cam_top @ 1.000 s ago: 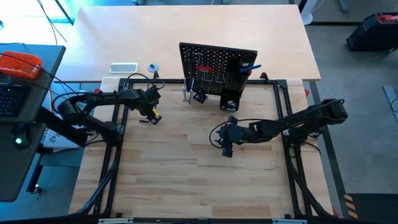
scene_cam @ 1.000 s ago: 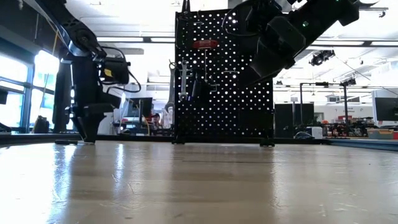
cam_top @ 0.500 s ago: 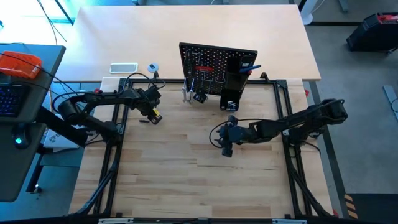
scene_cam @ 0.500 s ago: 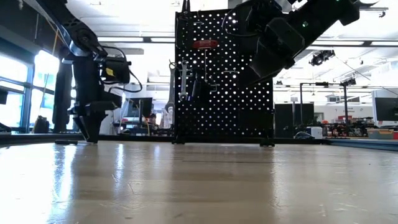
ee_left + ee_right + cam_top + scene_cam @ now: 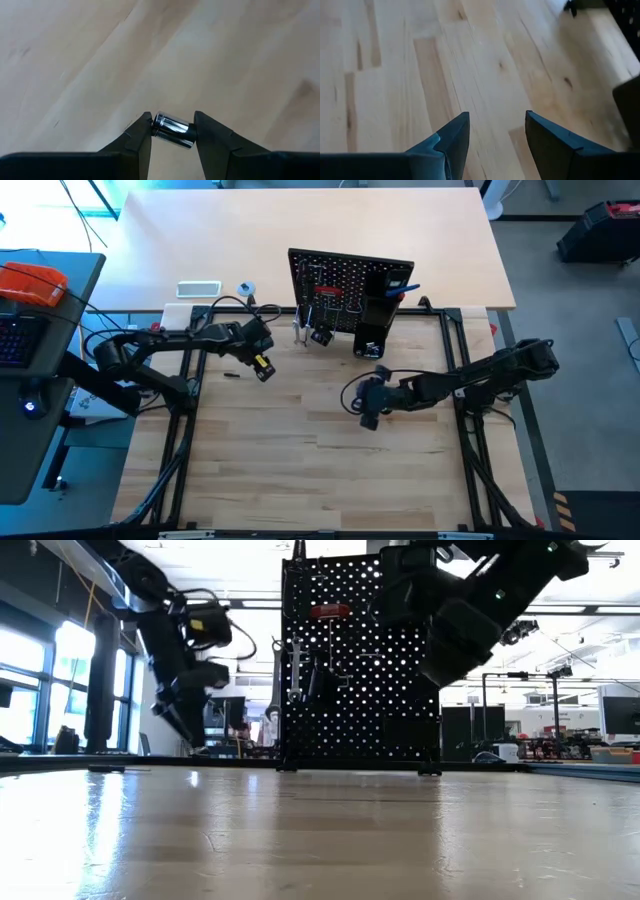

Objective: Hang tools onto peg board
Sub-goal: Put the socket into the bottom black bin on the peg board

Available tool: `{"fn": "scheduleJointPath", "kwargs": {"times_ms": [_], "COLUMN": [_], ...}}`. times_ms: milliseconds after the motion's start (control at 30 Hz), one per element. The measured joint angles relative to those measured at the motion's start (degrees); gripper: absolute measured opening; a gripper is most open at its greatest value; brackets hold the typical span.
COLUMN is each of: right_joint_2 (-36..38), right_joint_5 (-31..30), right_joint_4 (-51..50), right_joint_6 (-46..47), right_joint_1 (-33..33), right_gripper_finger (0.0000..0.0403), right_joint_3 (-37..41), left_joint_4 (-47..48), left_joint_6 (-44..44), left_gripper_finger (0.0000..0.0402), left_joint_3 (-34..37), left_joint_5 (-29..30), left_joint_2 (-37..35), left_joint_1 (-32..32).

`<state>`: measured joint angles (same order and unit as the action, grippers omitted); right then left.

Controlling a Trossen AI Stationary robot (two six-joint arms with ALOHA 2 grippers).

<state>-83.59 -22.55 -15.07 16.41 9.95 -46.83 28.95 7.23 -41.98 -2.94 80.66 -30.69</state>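
Observation:
The peg board stands upright at the table's far middle. On it hang a red-handled screwdriver, a silver wrench and a blue hex key, beside a black box holder. My left gripper hovers left of the board, above the table, shut on a short shiny silver cylinder. My right gripper hangs open over the wood in front of the board, with nothing between its fingers. My left gripper pinches the silver cylinder between its two fingers, one finger on each of its ends. The fingers point steeply down from above. The cylinder lies crosswise in the gap, lifted clear of the table.
A small dark piece lies on the wood left of my left gripper. A white flat thing and a small round thing lie on the far tabletop. Black frame rails run along both sides.
My left gripper has risen from the table and gone right, toward the peg board, tipping as it went. My right gripper has tipped a little further down in place.

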Motion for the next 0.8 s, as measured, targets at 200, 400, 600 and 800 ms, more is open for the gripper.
{"fn": "scheduleJointPath", "kwargs": {"times_ms": [200,400,600,800], "right_joint_2": [0.00,0.00,0.00,0.00], "right_joint_5": [-4.81,-13.71,-22.43,-28.99], "right_joint_4": [-3.01,-6.59,-4.47,5.02], "right_joint_6": [0.94,0.71,-1.73,-10.16], "right_joint_1": [2.85,7.25,12.20,16.51], "right_gripper_finger": [0.0185,0.0185,0.0185,0.0185], "right_joint_3": [0.00,0.00,0.00,0.00], "left_joint_4": [-7.03,-18.52,-34.32,-48.19], "left_joint_6": [1.64,5.37,10.73,15.49], "left_gripper_finger": [0.0112,0.0112,0.0112,0.0112], "left_joint_3": [-1.76,-2.12,-2.12,-2.12], "left_joint_5": [-6.34,-14.46,-19.19,-20.05], "left_joint_2": [-0.02,-0.04,-0.04,0.08], "left_joint_1": [5.20,9.98,14.43,18.36]}}
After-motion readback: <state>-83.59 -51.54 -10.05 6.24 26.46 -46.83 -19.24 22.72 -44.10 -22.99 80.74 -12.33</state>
